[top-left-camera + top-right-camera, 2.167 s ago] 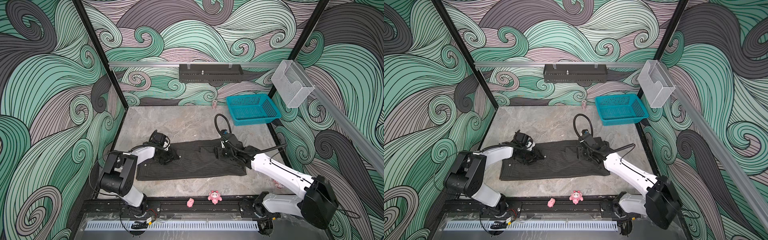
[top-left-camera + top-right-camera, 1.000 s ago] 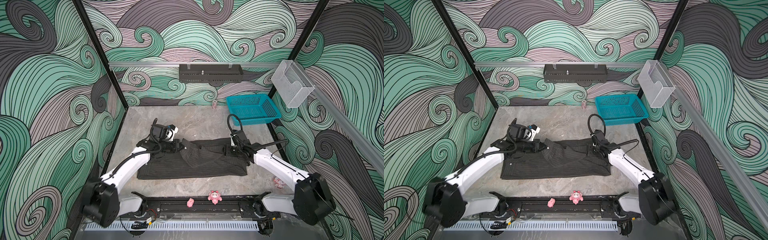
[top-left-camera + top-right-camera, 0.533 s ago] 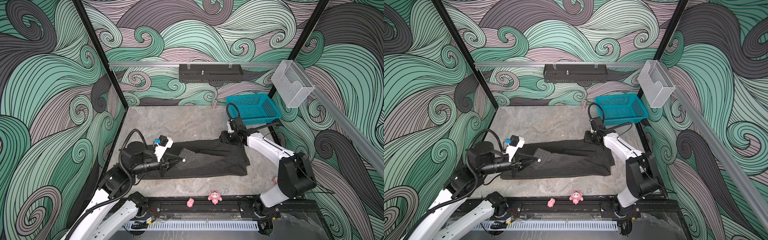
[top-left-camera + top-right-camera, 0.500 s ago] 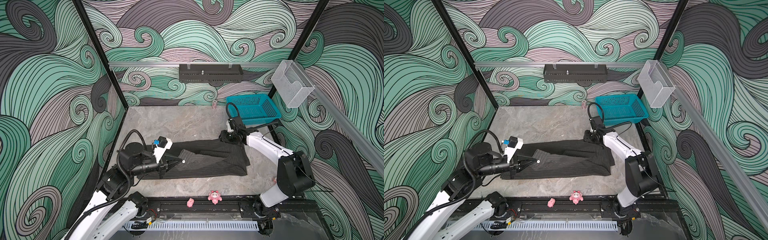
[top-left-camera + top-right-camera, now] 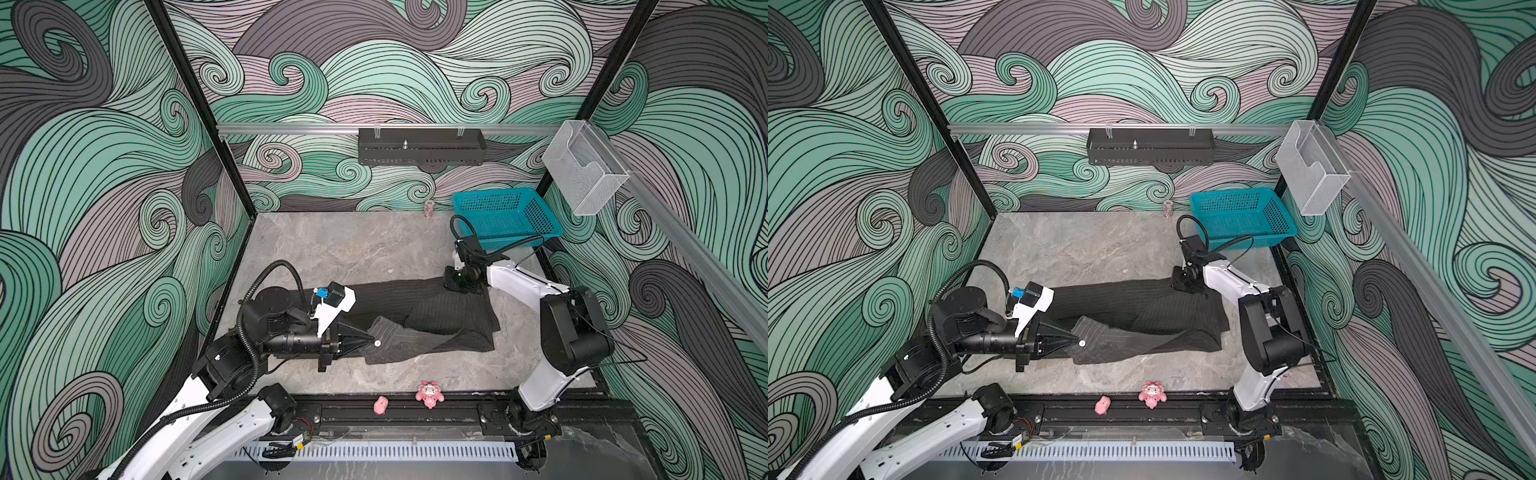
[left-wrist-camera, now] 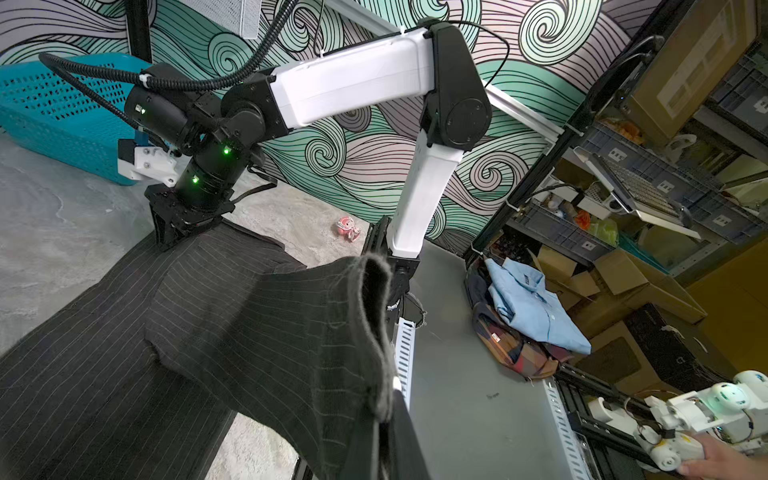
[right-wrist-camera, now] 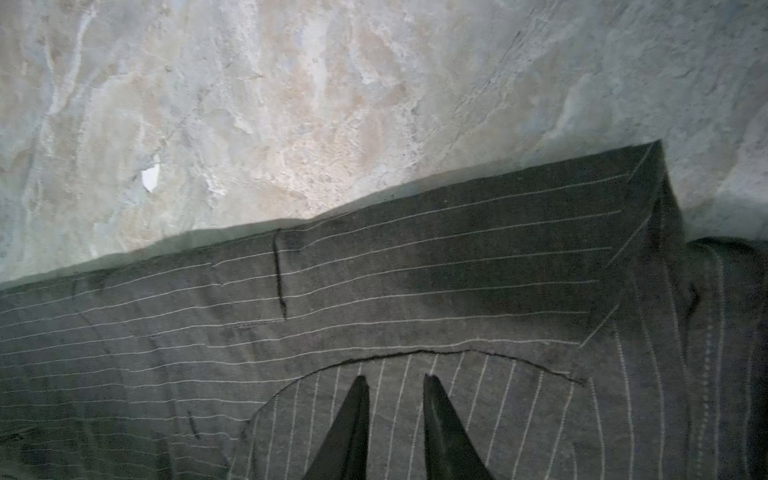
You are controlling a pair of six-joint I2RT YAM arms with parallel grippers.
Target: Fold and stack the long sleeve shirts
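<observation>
While left pincer (image 5: 375,343) clamps lifted shirt (image 5: 440,316) | right pincer (image 7: 395,377) narrowly parted, just above shirt

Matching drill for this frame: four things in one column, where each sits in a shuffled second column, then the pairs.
Things:
1. pinstripe shirt
2. teal basket
3. larger pink plush toy
4. clear bin

Places:
A. hung up off the table, on the right
B. at the table's near edge
C. across the table's middle
D. in the table's far right corner

Pairs: 1-C, 2-D, 3-B, 4-A.
</observation>
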